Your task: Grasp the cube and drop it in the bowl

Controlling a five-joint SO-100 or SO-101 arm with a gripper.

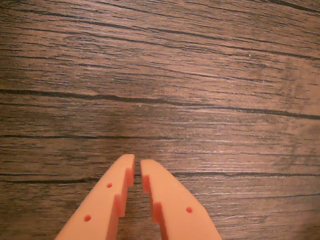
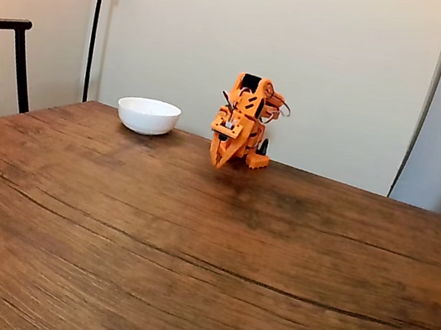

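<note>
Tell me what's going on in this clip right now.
A small orange robot arm sits folded at the far edge of a wooden table. Its claw is nearly shut and holds nothing, pointing down over bare wood. A white bowl stands to the arm's left in the fixed view. Nothing is being handled yet.

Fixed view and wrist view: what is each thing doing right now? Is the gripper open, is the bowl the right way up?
gripper: shut or nearly so, tips a sliver apart, holding nothing, above bare wood.
bowl: upright on the table, left of the arm in the fixed view; inside hidden.
arm: folded up at the far edge.
table: bare wood in front.
</note>
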